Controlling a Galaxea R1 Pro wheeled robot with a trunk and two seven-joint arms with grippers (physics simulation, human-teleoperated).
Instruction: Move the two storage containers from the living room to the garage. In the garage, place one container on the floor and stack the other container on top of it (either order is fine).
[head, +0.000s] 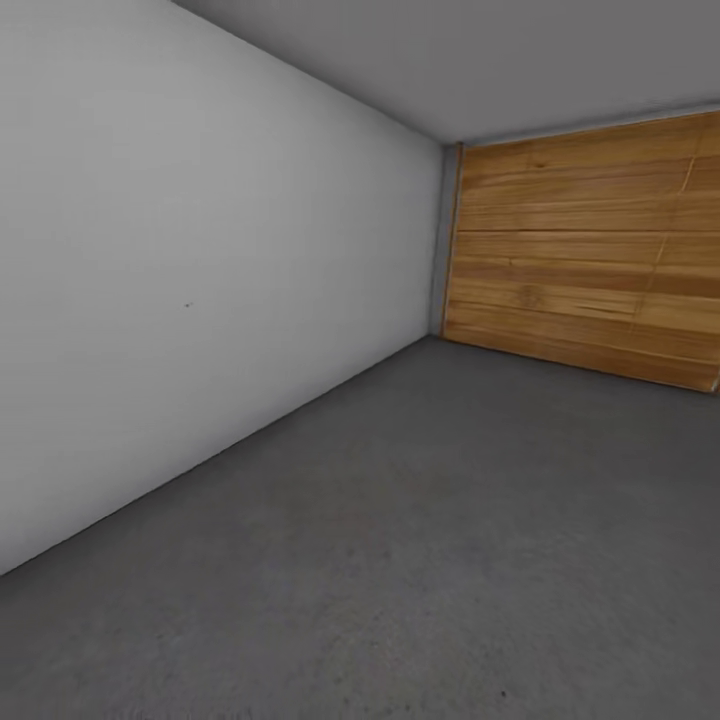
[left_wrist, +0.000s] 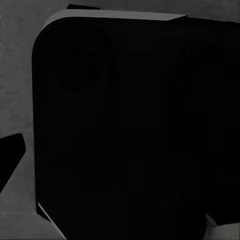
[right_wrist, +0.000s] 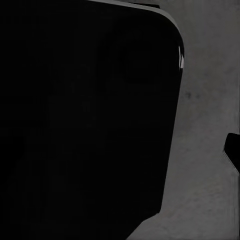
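We stand in the garage, looking over the floor (head: 430, 560), dark grey speckled concrete that runs bare from our feet toward the far end. A pale grey wall (head: 200, 300) closes the side from nine o'clock round to about eleven, meeting the concrete along a straight seam. At one to two o'clock a wooden panel door (head: 590, 250) shuts off the far end, its bottom edge resting on the concrete.

No storage container appears in any of our views, so we cannot say where the two bins are from here.

Both wrist views look down past a large black rounded body (left_wrist: 130, 130), probably part of our own base or arm, with slivers of grey concrete beside it; the same dark mass (right_wrist: 85, 120) blocks the right wrist view. We cannot tell whether either gripper is apart or together.

The main risk is driving blind: with the arms tucked and both wrist cameras masked, a turn toward nine o'clock could scrape the wall. A second risk is committing to a drop spot too close to that seam, leaving poor room for stacking.

Open room is widest from twelve to three o'clock, across the middle of the concrete.
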